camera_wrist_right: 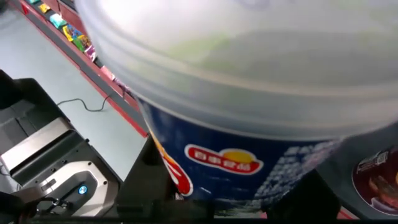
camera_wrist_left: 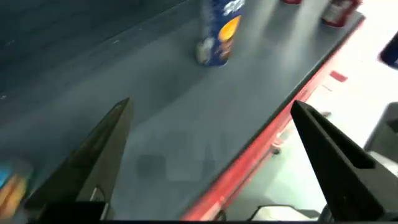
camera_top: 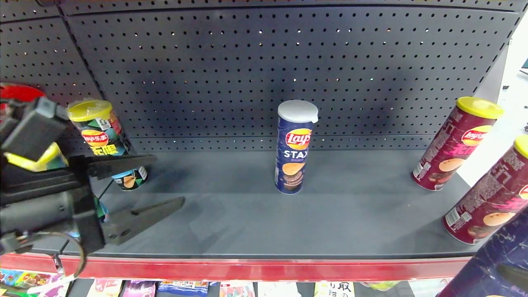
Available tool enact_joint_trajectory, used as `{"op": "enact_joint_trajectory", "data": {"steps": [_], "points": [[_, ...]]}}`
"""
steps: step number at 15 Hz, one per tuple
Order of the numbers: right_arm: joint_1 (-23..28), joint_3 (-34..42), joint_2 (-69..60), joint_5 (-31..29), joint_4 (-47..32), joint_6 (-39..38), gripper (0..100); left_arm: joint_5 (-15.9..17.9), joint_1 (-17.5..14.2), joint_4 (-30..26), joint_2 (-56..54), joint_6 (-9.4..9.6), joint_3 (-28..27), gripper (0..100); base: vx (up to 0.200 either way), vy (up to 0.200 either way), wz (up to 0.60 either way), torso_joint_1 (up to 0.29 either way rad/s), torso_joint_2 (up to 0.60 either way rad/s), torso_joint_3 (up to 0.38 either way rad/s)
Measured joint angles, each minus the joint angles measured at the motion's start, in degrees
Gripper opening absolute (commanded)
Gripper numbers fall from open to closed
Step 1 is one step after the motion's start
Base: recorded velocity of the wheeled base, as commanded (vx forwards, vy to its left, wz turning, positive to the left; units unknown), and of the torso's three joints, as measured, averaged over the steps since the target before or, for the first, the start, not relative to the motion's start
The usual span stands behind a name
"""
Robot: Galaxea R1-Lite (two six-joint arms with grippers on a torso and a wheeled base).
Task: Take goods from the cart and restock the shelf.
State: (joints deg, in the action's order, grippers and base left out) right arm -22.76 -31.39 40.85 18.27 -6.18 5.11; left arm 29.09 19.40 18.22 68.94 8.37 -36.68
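My left gripper [camera_top: 169,178] hangs open over the left end of the dark shelf [camera_top: 350,222], nothing between its fingers; the left wrist view has it [camera_wrist_left: 211,104] above bare shelf board. A blue chip can with a white lid [camera_top: 295,148] stands upright mid-shelf, also seen as the blue can [camera_wrist_left: 217,37]. Just behind the left gripper stands a green-and-black can with a yellow lid [camera_top: 105,136]. My right gripper [camera_wrist_right: 233,186] is shut on a dark blue can with a clear lid [camera_wrist_right: 236,106], whose body shows at the lower right as the held can [camera_top: 491,264].
Two maroon cans with yellow lids [camera_top: 456,144] [camera_top: 491,198] stand at the shelf's right end. Another yellow-lidded can [camera_top: 37,161] sits behind the left arm. A perforated panel [camera_top: 264,74] backs the shelf; its red front lip [camera_top: 264,269] runs above snack packets [camera_top: 185,288].
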Motion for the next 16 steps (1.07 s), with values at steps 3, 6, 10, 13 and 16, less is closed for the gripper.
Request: {"op": "enact_joint_trajectory", "data": {"steps": [3, 6, 10, 13, 16], "points": [[0.0, 0.46, 0.3, -0.1, -0.05, -0.07, 0, 0.15, 3.67, 4.82, 12.46, 0.27, -8.48, 100, 0.0, 0.0, 0.0, 0.0, 0.0, 0.0], [0.05, 0.66, 0.27, -0.18, -0.05, -0.18, 0, 0.06, 6.92, 5.78, 21.05, 0.44, -15.1, 100, 0.0, 0.0, 0.0, 0.0, 0.0, 0.0], [0.18, 1.0, 0.13, -0.21, -0.13, -0.33, 0, -0.13, 9.18, 6.02, 30.73, 0.68, -23.84, 100, 0.0, 0.0, 0.0, 0.0, 0.0, 0.0], [0.2, 1.11, 0.11, -0.22, -0.13, -0.43, 0, -0.2, 10.18, 5.97, 35.83, 0.76, -28.22, 100, 0.0, 0.0, 0.0, 0.0, 0.0, 0.0], [0.22, 1.38, 0.1, -0.27, -0.16, -0.4, 0, -0.27, 11.67, 5.97, 39.78, 0.73, -32.44, 100, 0.0, 0.0, 0.0, 0.0, 0.0, 0.0]]}}
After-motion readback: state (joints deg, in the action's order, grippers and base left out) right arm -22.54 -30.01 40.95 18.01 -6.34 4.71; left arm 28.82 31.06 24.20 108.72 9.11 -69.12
